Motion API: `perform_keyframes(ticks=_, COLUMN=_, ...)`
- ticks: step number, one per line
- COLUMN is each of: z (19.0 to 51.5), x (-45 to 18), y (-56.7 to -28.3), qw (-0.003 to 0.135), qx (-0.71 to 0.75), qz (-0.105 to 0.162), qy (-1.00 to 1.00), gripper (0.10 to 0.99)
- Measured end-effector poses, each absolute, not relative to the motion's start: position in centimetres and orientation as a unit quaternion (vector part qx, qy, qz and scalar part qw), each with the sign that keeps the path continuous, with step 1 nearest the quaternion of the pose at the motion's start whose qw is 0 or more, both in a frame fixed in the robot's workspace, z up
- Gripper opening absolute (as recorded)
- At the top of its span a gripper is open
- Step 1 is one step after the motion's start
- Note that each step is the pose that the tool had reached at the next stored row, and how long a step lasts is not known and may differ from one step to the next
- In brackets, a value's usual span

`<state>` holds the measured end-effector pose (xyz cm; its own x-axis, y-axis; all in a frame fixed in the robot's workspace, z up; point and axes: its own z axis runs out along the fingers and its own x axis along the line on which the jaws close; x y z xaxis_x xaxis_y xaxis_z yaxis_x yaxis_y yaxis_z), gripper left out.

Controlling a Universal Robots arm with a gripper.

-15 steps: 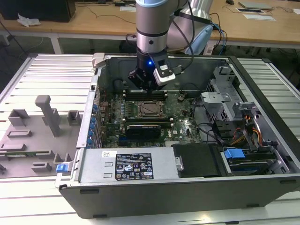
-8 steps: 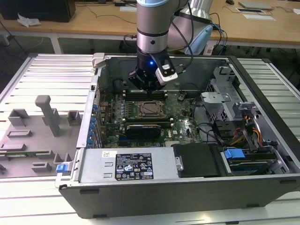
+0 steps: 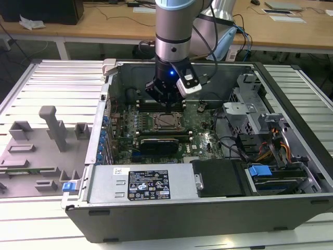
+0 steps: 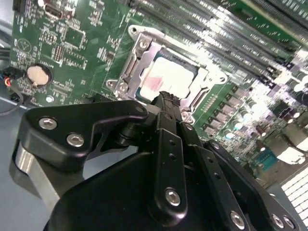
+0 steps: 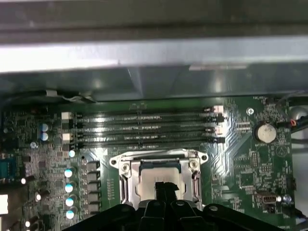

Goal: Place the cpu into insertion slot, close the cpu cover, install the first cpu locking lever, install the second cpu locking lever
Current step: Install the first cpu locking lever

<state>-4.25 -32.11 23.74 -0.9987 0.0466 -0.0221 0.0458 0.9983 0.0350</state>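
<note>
Gripper [image 4: 166, 98] over socket, fingertips drawn together to narrow point, holding nothing; tip just above chip edge, likely positioned to press or nudge. Chip [image 4: 171, 79] lies flat inside socket [image 5: 159, 179], pale top exposed. Cover frame [image 4: 139, 38] around chip; whether latched, cannot tell. Socket sits on green board [image 5: 250, 173] inside open computer case [image 3: 208, 208], beside memory slots [image 5: 144, 127].

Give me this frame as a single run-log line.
gripper: shut, empty, just above socket | cpu: seated in insertion slot | cpu cover: down over chip | location: open computer case
</note>
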Motion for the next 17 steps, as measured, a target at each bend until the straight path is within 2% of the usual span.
perform_keyframes(ticks=7, z=23.7, x=-4.2, y=-33.3, qw=0.011, qx=0.023, qz=0.017, qy=1.000, gripper=0.106)
perform_keyframes(ticks=17, z=25.0, x=-4.2, y=-33.3, qw=0.012, qx=0.023, qz=0.015, qy=1.000, gripper=0.106)
